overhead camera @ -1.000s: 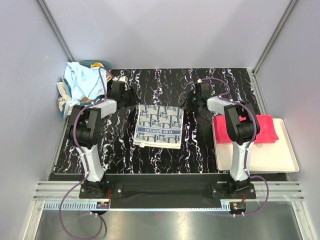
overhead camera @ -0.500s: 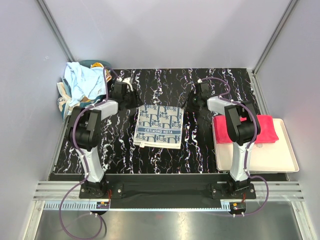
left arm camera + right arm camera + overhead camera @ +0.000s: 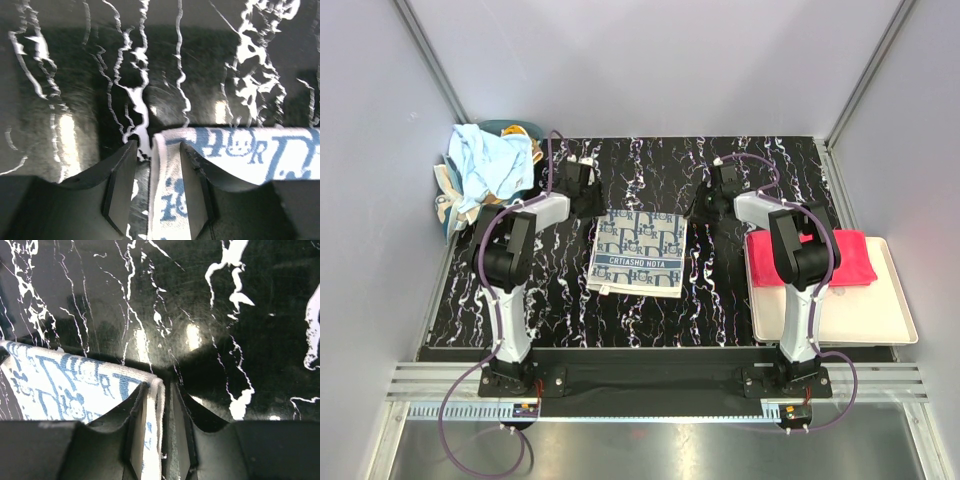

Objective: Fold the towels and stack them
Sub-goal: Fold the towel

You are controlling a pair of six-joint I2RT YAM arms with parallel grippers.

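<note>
A pale grey towel with dark-blue monogram pattern (image 3: 638, 252) lies flat in the middle of the black marbled table. My left gripper (image 3: 582, 192) is at its far left corner. In the left wrist view the gripper (image 3: 157, 150) is open, with the towel's corner (image 3: 250, 150) between the fingers and a gap on the left side. My right gripper (image 3: 705, 205) is at the far right corner. In the right wrist view it (image 3: 159, 390) is slightly open around the towel's corner (image 3: 65, 385). A pink-red towel (image 3: 850, 255) lies folded on the cream tray (image 3: 860, 320). A light blue towel (image 3: 485, 160) is heaped at the far left.
The heap at the far left sits on a dark round container (image 3: 515, 128) with other cloth (image 3: 445, 200) under it, on the table's corner. Grey walls close in the back and both sides. The tray stands at the table's right edge.
My left gripper has turned a little and moved down, onto the towel's far left corner. My right gripper has barely shifted. The towel has stayed flat.
</note>
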